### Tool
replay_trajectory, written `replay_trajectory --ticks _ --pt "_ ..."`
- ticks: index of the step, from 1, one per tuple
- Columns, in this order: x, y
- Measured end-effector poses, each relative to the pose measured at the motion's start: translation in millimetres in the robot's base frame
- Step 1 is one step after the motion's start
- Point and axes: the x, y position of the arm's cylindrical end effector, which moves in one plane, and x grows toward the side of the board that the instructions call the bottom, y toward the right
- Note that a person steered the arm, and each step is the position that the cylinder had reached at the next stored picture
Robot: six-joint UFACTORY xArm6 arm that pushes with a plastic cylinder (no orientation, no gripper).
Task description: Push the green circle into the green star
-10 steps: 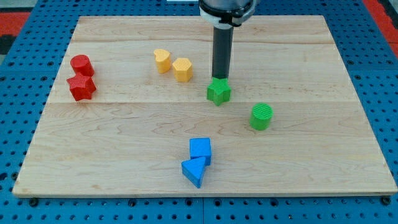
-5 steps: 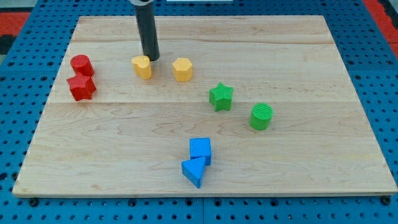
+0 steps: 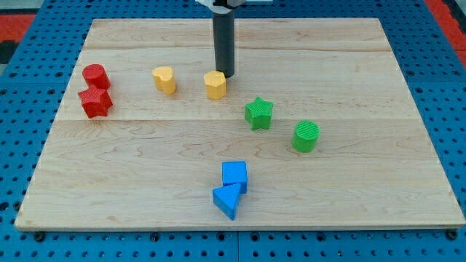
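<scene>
The green circle (image 3: 306,136) stands right of the board's middle. The green star (image 3: 258,113) lies up and to the left of it, a small gap apart. My tip (image 3: 225,76) is at the end of the dark rod, just above and right of the yellow hexagon-like block (image 3: 215,84), touching or nearly touching it. The tip is up and to the left of the green star, well away from the green circle.
A yellow heart-like block (image 3: 165,79) sits left of the tip. A red cylinder (image 3: 95,76) and a red star (image 3: 95,102) stand at the left. A blue cube (image 3: 234,175) and a blue triangle (image 3: 226,199) lie near the bottom middle. The wooden board (image 3: 364,211) rests on a blue pegboard.
My tip went from the green star left to the yellow heart, pushing it left, then came back right to the yellow hexagon. The green star shifted slightly. The green circle has not moved.
</scene>
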Motion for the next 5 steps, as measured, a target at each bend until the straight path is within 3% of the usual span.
replay_trajectory --ticks 2,3,4,5 --pt "11.5 57.6" --pt "46.7 160.8" --pt "135.8 178.0" --pt "144.1 126.8"
